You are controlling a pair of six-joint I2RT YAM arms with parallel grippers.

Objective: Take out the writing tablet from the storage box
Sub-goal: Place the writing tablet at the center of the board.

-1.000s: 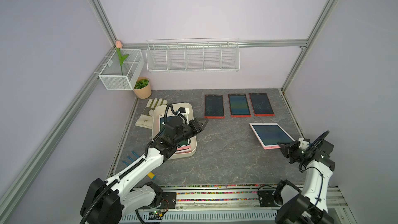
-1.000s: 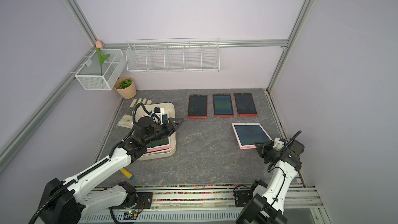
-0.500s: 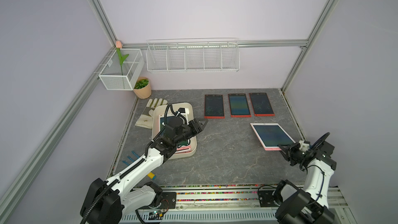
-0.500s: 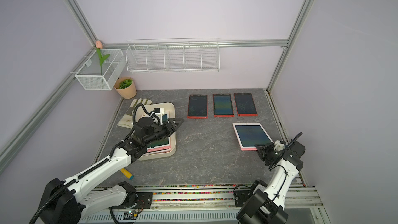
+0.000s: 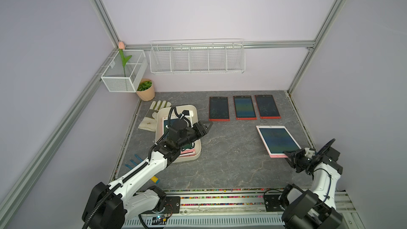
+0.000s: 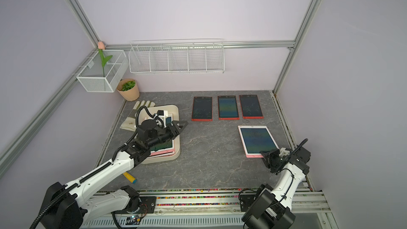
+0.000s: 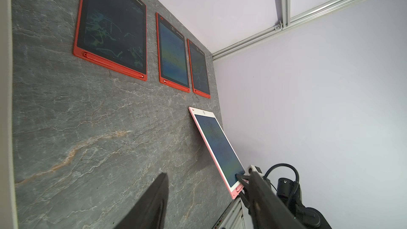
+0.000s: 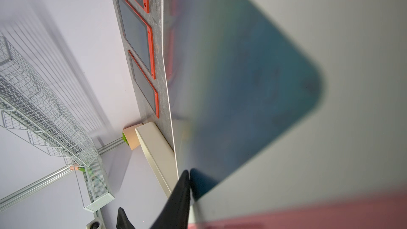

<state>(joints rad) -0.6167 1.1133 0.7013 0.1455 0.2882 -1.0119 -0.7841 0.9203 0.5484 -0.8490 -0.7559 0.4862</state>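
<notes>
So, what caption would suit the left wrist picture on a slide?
Three red writing tablets line the grey table; the right claw at a corner of the pink tablet.

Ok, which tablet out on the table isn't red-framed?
The wide white-and-pink tablet by the right gripper; the three tablets behind it are red.

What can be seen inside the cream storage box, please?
In the storage box a dark-screened tablet lies on top, with a pink-framed tablet beneath it. The left arm covers most of the stack, so how many tablets there are is hidden.
</notes>
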